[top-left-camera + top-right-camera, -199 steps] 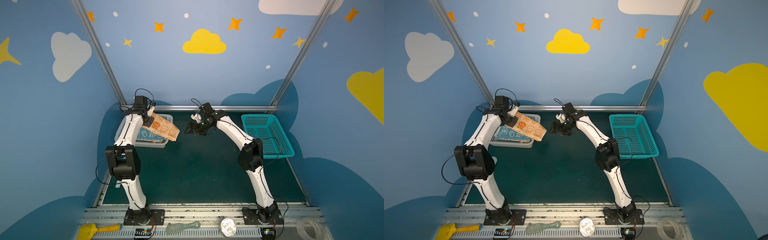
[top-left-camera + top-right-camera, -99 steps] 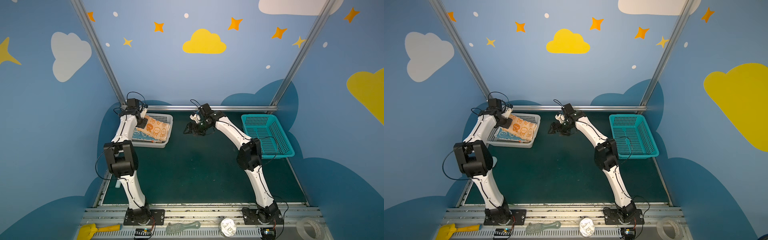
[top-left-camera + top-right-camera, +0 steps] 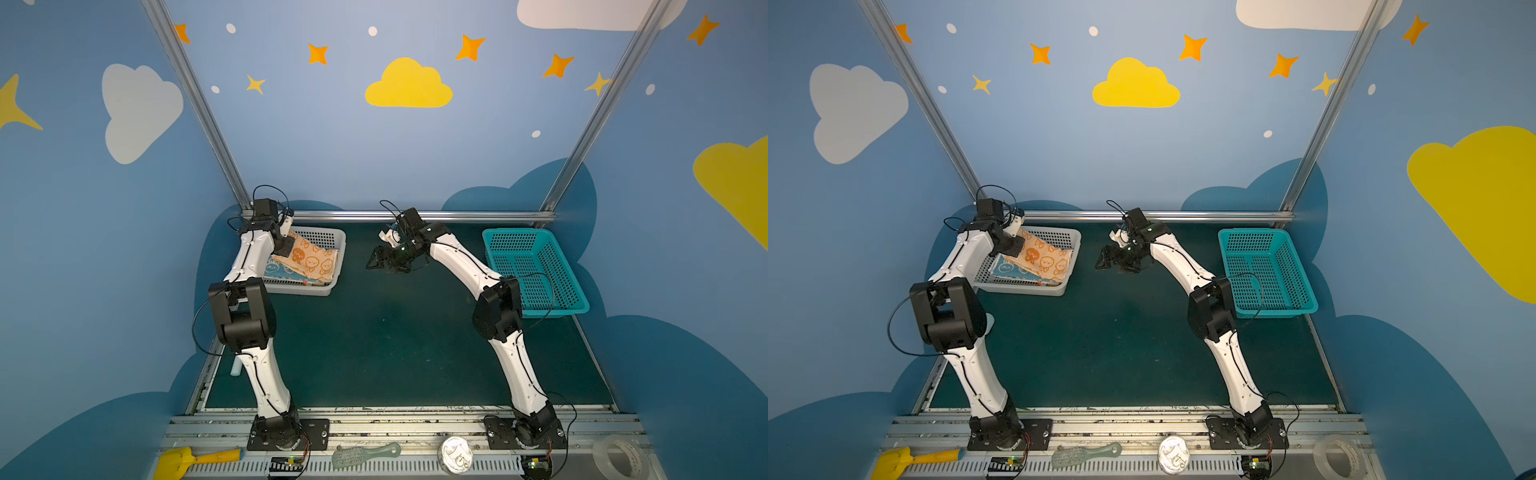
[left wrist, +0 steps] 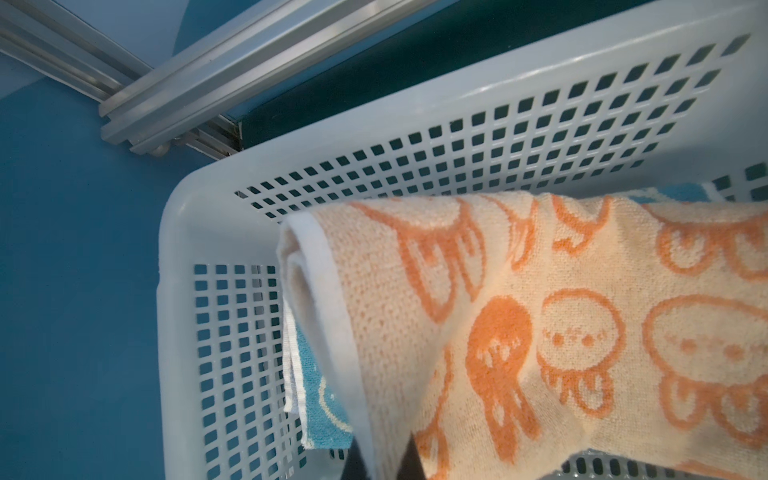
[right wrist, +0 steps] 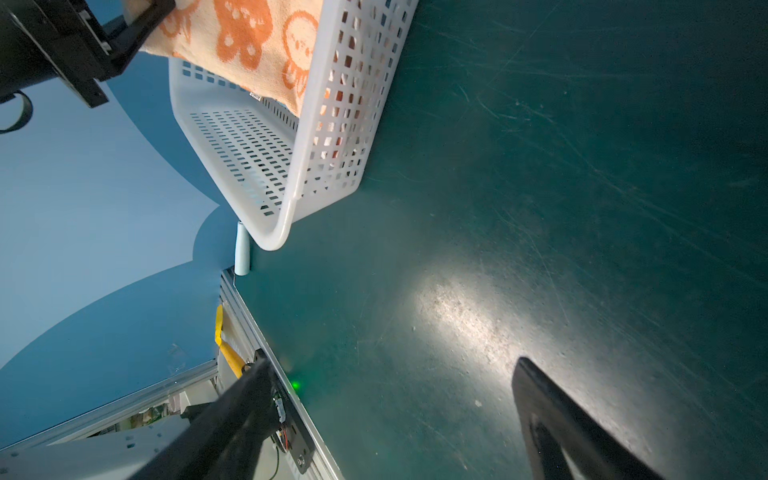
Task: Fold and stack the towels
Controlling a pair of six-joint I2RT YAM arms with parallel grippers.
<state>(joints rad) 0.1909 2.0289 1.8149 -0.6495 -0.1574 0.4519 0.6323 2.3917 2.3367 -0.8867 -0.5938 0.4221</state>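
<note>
Left wrist view: left claw [image 4: 380, 461] pinches orange towel [image 4: 540, 332] over blue towel [image 4: 320, 399] in white basket [image 4: 174, 257]; right claw [image 5: 392, 365] gapes wide.

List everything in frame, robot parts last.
orange towel: 1, cream with orange print, draped into white basket, one edge lifted
blue towel: 1, blue, in white basket under orange towel
white basket: 1, white, back left of mat
teal basket: 1, teal, right of mat, nothing visible in it
mat: 1, dark green, covers table
tube: 1, pale blue, left edge of mat
scoop: 1, yellow, front rail, far left
brush: 1, pale green, front rail, middle
tin: 1, silver, front rail, right of brush
tape: 1 roll, clear, front rail, far right
left fingers: 1 pair, black, shut on orange towel
right fingers: 1 pair, black, open, empty, above mat
</note>
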